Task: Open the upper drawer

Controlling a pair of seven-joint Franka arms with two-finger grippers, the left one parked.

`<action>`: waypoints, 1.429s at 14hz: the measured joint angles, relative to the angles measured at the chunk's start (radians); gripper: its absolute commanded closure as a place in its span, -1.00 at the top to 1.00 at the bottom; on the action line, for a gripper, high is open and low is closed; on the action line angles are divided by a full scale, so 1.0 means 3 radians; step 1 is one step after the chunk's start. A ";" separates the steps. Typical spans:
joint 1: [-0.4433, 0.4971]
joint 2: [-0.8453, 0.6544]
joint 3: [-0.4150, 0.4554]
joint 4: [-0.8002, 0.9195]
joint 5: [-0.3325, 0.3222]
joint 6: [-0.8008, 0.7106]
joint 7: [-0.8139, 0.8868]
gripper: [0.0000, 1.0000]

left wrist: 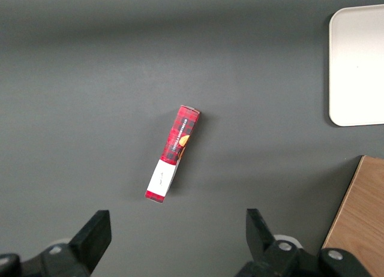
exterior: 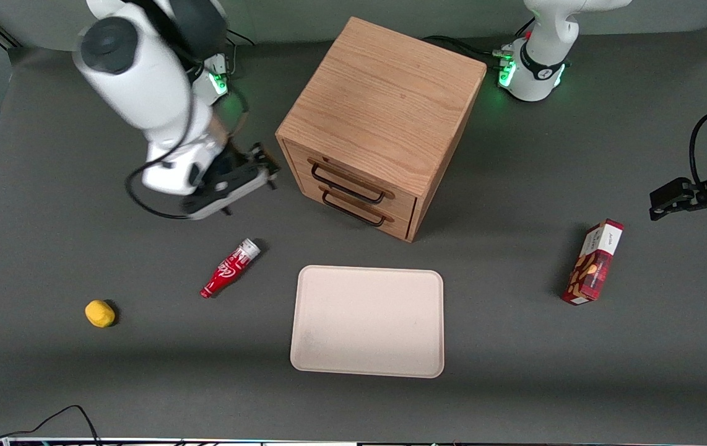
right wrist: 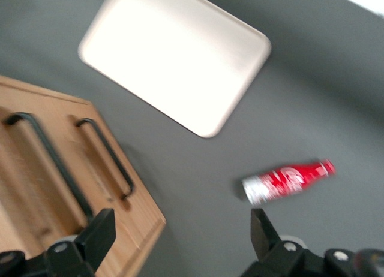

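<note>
The small oak cabinet (exterior: pixel 384 99) stands mid-table, its front turned toward the working arm's end. The upper drawer (exterior: pixel 353 176) is closed, and its wide black wire handle (exterior: pixel 346 183) sits just above the lower drawer's matching handle (exterior: pixel 353 210). My right gripper (exterior: pixel 264 168) is open and empty. It hovers above the table in front of the drawers, near the cabinet's front corner and apart from both handles. In the right wrist view the gripper (right wrist: pixel 181 229) is over bare table beside the cabinet's edge. The upper drawer's handle (right wrist: pixel 51 163) and the lower one (right wrist: pixel 108 157) both show.
A red bottle (exterior: pixel 229 268) (right wrist: pixel 288 180) lies on the table, nearer the front camera than the gripper. A cream tray (exterior: pixel 367 322) (right wrist: pixel 174 55) lies in front of the cabinet. A yellow object (exterior: pixel 99 313) sits toward the working arm's end. A red box (exterior: pixel 594 261) (left wrist: pixel 173 152) stands toward the parked arm's end.
</note>
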 measured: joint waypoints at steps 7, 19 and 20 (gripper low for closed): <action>0.0391 0.0580 0.0078 0.0065 -0.0038 0.0190 -0.0272 1.00; 0.0405 0.1016 0.0073 0.0136 0.0013 0.0242 -0.0873 1.00; 0.0404 0.1025 0.0066 0.0137 0.0013 0.0243 -0.0927 1.00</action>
